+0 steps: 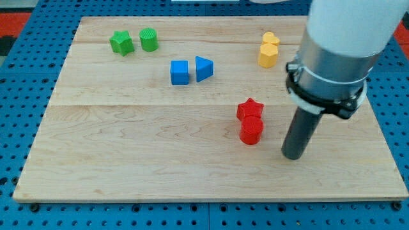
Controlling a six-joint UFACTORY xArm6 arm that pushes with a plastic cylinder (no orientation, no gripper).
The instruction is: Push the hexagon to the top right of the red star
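Note:
A red star lies right of the board's middle. A red cylinder sits just below it, touching it. My tip rests on the board to the right of the red cylinder and slightly lower, a small gap apart from it. The dark rod rises from the tip into the grey and white arm at the view's upper right.
A green star and a green cylinder lie at the top left. A blue cube and a blue triangle lie above the middle. A yellow heart and a yellow hexagon lie at the top right. The wooden board ends near the bottom.

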